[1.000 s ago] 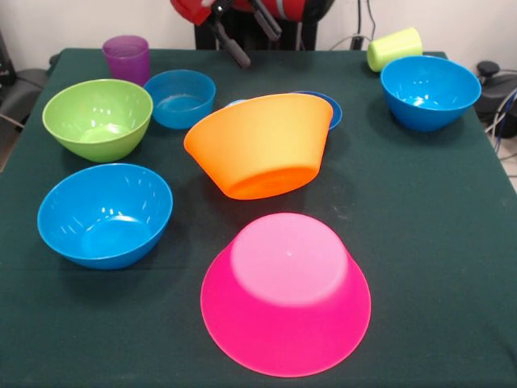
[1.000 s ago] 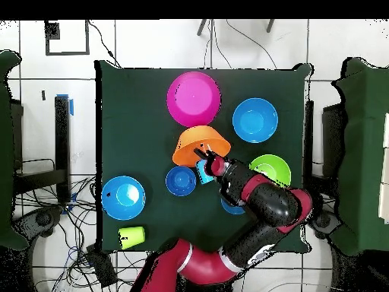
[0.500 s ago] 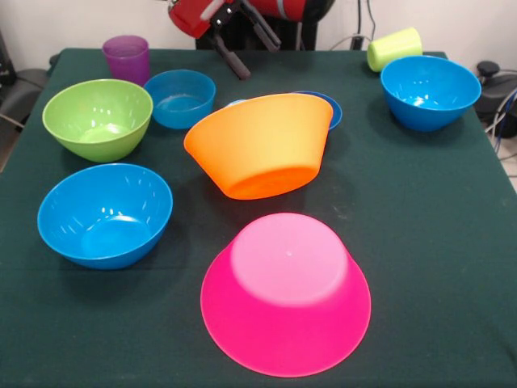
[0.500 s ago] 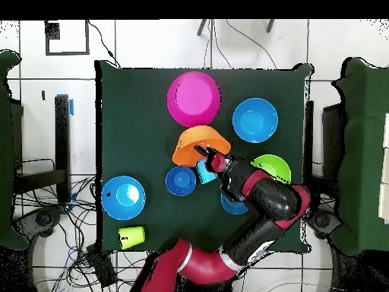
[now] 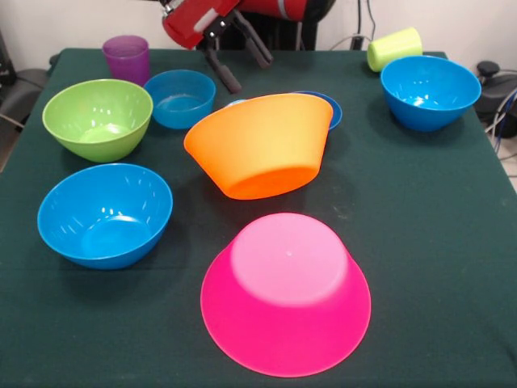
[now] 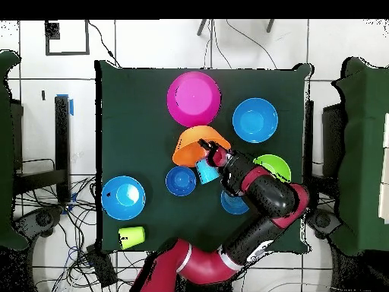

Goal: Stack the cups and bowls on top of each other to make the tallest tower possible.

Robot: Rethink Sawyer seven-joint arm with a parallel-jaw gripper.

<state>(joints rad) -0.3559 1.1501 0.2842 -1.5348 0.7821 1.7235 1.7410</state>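
**Hand poised above the orange bowl, tower not yet begun**

Front view: the hand point(image 5: 242, 65) hangs open and empty, its two fingers spread, above the far rim of the tilted orange bowl point(image 5: 260, 144). That bowl leans on the light-blue cup point(image 5: 325, 106) behind it. The pink bowl point(image 5: 286, 293) lies upside down and alone at the near edge of the bench point(image 5: 436, 242). No pile stands, so I judge this the approach to a first grasp.

Overhead view: the hand point(image 6: 207, 148) sits over the orange bowl point(image 6: 196, 144), with a light-blue cup point(image 6: 205, 172) just beside it. Next, it likely must descend and pinch a rim.
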